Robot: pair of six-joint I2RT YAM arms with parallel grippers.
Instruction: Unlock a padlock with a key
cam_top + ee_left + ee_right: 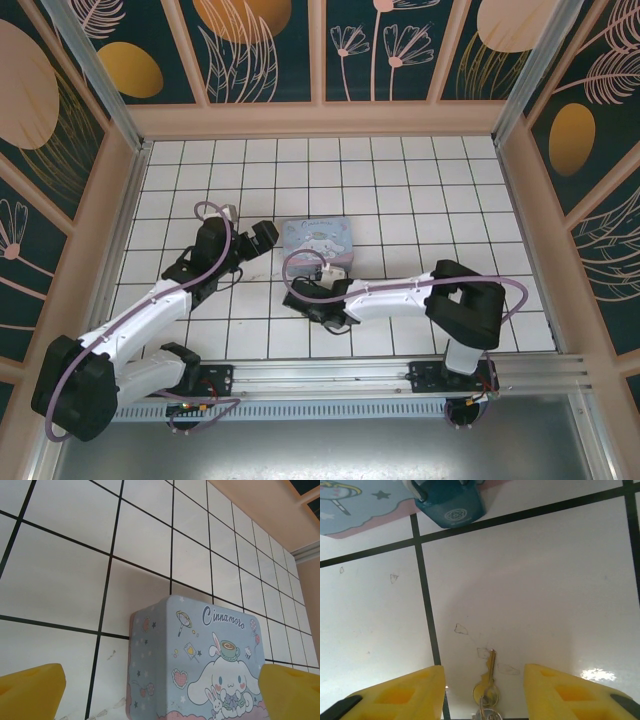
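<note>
On the left of the white-tiled desk (400,190), the left arm (150,310) stretches from its base towards the middle. The left claw (161,694) is wide open. Its two yellow fingertips (30,690) sit at the bottom corners of the left wrist view, well apart, and the box (200,660) lies ahead in the gap between them

The box is a pastel-blue tin lying flat near the middle of the desk. Its lid carries a white long-eared cartoon figure, the word "Cinnamoro" and a pink band along the edge

In the right wrist view, the padlock (451,505) lies at the top, just beside the pink-edged side of the box. It has a small dark-blue body and rests at a dark grout line (427,610). Its shackle end runs off the top of the frame, so I cannot tell whether the shackle is shut

The key (490,677) lies flat on a white tile, well apart from the padlock and just right of the grout line. It is thin and pale brass, with its blade pointing towards the padlock and its bow on a ring (487,712) at the bottom edge

The right claw (487,690) is open around the key, with one yellow finger (395,695) on each side and neither touching it. The right arm (420,290) bends at the elbow and runs leftward across the near part of the desk to just in front of the box
</note>
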